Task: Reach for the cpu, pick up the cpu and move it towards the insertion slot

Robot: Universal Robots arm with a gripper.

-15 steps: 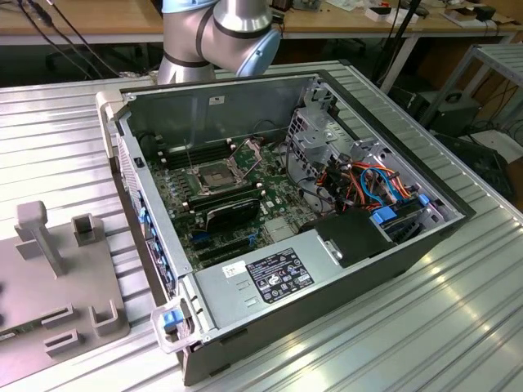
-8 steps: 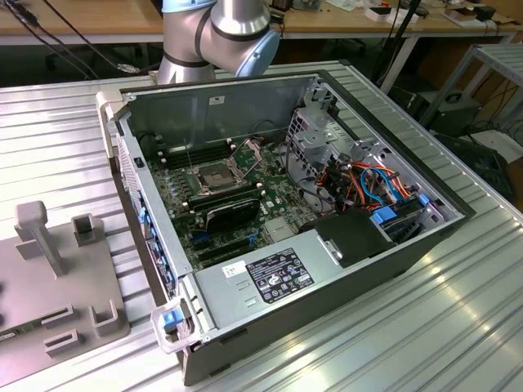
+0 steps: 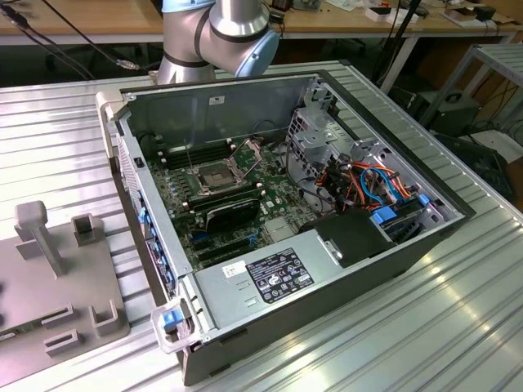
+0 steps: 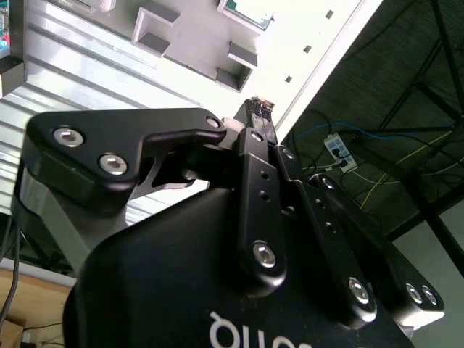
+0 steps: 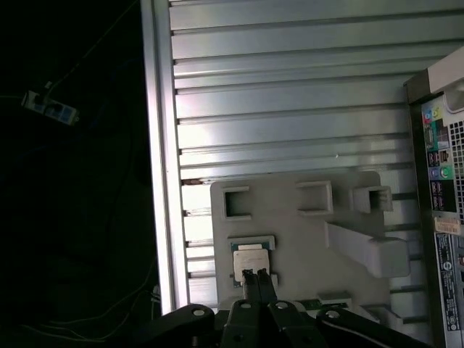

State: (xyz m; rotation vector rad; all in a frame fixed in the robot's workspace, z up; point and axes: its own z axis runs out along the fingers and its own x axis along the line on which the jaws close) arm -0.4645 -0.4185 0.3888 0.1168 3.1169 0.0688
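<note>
In the first wrist view the cpu [image 5: 251, 259], a small pale square chip, lies flat in a square holder on the grey fixture plate [image 5: 290, 217]. My gripper [image 5: 256, 277] hangs above the chip's near edge, its two slim black fingers pressed together with nothing between them. In the second wrist view the fingertips [image 4: 261, 110] point at the same plate, where the cpu [image 4: 246, 7] sits in its holder. The insertion slot [image 3: 214, 175], a silver-framed socket with its wire bracket raised, is on the green motherboard inside the open computer case [image 3: 286, 90].
The fixture plate [image 3: 49, 278] carries raised grey pegs and pockets. The case's rear wall [image 5: 442, 181] stands beside the plate. The ribbed metal table ends at an edge [image 5: 163, 145] with a dark drop beyond. The arm [image 3: 221, 24] rises behind the case.
</note>
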